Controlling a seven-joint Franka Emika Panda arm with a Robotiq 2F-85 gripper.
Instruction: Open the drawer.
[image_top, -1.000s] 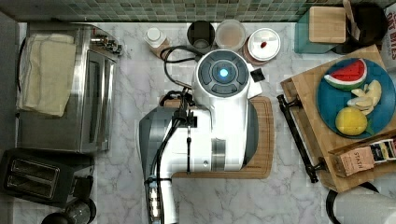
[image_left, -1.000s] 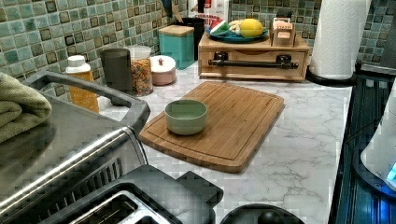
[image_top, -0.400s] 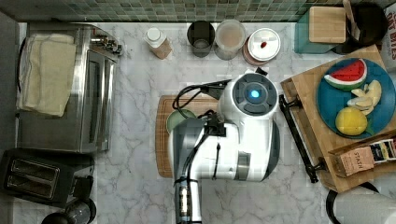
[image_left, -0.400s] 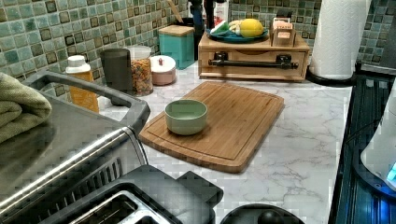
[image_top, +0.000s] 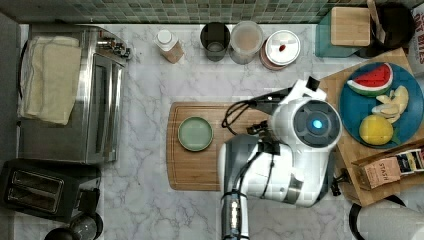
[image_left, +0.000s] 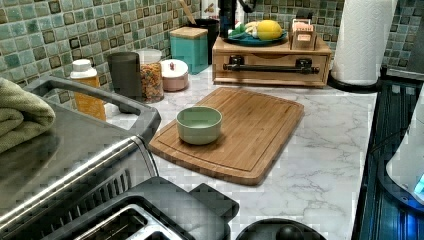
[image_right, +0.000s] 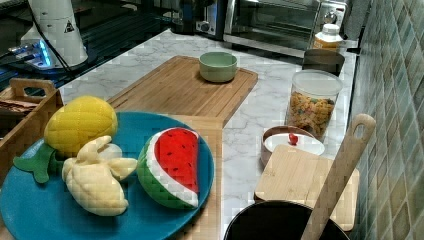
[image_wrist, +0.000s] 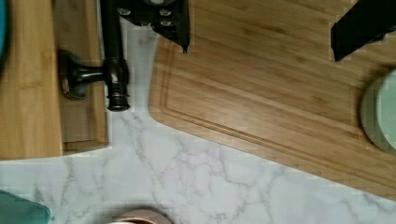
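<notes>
The drawer (image_left: 270, 61) fills the front of a boxy bamboo stand, and a long thin black bar handle (image_left: 272, 66) runs across it. In the wrist view, one end of the handle (image_wrist: 111, 51) and its mount lie against the drawer front (image_wrist: 81, 119). My gripper (image_wrist: 266, 28) is open, its fingers wide apart over the cutting board (image_wrist: 261, 79). One finger (image_wrist: 173, 18) hangs right beside the bar, which stays outside the gap. In the top view my arm (image_top: 305, 130) covers most of the handle, next to the stand (image_top: 350, 150).
A green bowl (image_top: 195, 133) sits on the cutting board (image_top: 195, 165). A blue plate of toy fruit (image_top: 380, 105) and a tea box rest on the stand. Jars (image_top: 246, 41) and a teal canister (image_left: 189, 47) line the tiled wall. A toaster oven (image_top: 70, 95) stands at the top view's left.
My arm has swung from over the board's middle toward the top view's right, up to the drawer stand. The bowl, once covered by the arm, now shows.
</notes>
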